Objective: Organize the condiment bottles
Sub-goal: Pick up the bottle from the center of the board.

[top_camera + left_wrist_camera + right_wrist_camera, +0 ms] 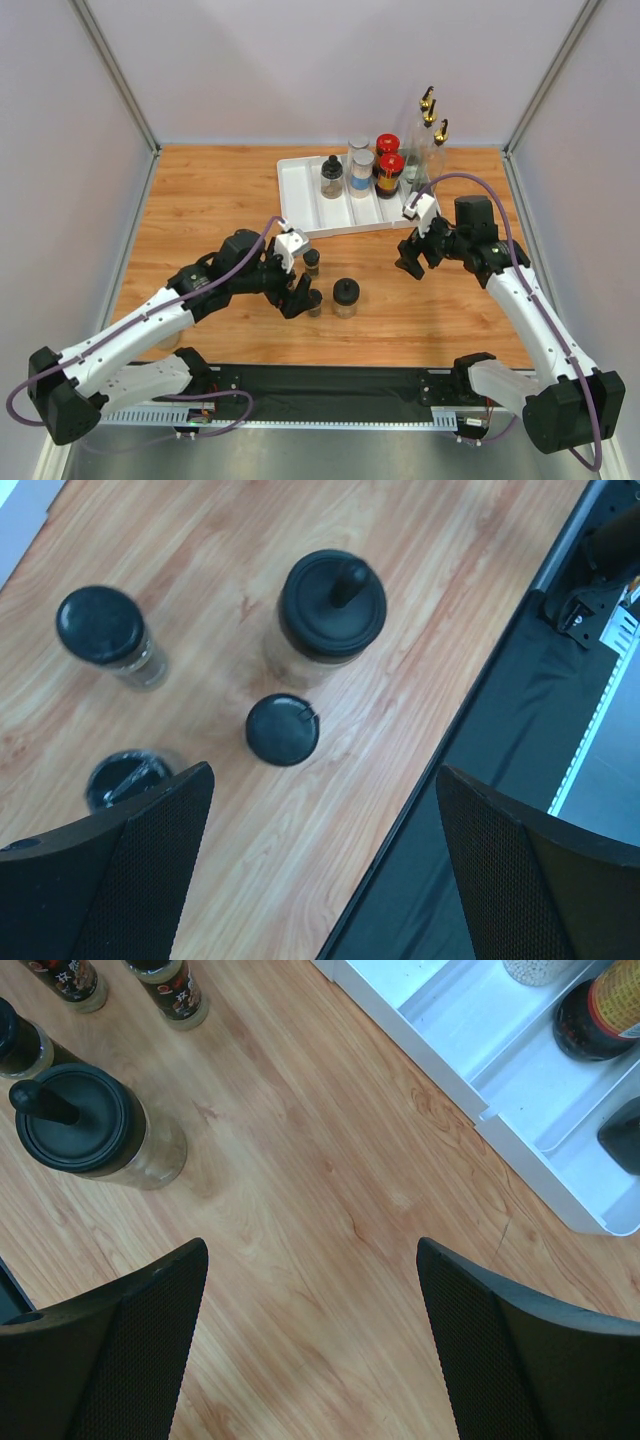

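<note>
The left gripper [325, 773] hangs over the loose jars on the bench [210, 210], its jaws spread wide and holding nothing. Under the gap stands a small black-lidded jar [282, 730], just beside a medium black-lidded jar [332, 605] with a knob on its lid. A second small jar [100, 625] stands apart to one side and is blurred. A third small jar [125, 778] is half hidden behind a finger, its lid hard to read. From above, the arm covers part of this group and only two small jars show.

The right gripper [312, 1250] hovers over bare wood between that group and the white divided tray [300, 195], jaws likewise apart and empty. In the tray stand two red-capped amber jars [391, 172], two grey-lidded clear jars [362, 172] and one further black-lidded jar [331, 177]. Three gold-spouted bottles [430, 115] rise at its far right corner; whether they stand inside the tray or on the bench behind it cannot be told. The right wrist view cuts off the tray's jars at its edge.
</note>
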You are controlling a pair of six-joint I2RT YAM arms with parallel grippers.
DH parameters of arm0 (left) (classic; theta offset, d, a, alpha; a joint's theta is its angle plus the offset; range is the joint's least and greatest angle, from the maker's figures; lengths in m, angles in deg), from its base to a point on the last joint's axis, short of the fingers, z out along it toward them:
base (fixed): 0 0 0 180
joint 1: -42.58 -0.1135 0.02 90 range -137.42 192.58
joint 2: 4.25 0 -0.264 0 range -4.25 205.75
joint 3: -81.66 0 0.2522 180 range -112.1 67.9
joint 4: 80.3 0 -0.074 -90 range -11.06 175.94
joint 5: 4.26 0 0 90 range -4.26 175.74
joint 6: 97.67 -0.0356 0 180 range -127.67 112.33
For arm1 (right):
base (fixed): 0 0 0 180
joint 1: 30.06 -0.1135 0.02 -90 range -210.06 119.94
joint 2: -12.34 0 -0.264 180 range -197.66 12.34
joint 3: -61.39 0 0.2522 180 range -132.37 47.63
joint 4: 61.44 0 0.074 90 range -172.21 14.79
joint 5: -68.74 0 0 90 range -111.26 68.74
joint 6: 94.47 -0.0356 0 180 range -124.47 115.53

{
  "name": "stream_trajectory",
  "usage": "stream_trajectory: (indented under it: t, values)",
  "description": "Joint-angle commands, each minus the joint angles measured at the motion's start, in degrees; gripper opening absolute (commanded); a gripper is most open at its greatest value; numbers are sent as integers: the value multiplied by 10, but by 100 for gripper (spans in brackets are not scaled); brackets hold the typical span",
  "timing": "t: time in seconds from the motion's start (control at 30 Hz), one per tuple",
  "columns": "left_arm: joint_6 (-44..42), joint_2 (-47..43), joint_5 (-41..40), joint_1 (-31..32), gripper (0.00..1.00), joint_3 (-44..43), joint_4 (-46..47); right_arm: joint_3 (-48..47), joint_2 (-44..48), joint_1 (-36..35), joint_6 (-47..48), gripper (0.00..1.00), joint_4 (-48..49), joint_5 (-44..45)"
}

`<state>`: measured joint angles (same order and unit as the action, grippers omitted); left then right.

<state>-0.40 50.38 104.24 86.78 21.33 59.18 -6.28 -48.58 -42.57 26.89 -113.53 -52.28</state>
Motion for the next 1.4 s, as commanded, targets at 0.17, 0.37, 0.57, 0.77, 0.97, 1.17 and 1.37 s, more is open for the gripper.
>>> stream_trajectory:
  t: [0.17,0.37,0.57,0.77,0.97,1.17,1.37]
  values:
    - [-30,72,-51,74,100,-73,31,1,12,1,7,87,15,-2]
    - [-65,135,-67,109,100,-94,74,1,12,1,13,87,11,0]
    - [-64,208,-73,114,100,-128,88,0,13,1,14,87,9,0]
    - [-56,267,-101,131,100,-171,52,0,13,1,17,87,9,2]
    - [-42,299,-136,139,100,-189,29,0,14,1,17,87,7,1]
    - [-43,329,-171,154,100,-208,11,0,13,1,16,87,7,1]
    - [-45,362,-184,174,100,-223,6,0,12,1,16,87,7,2]
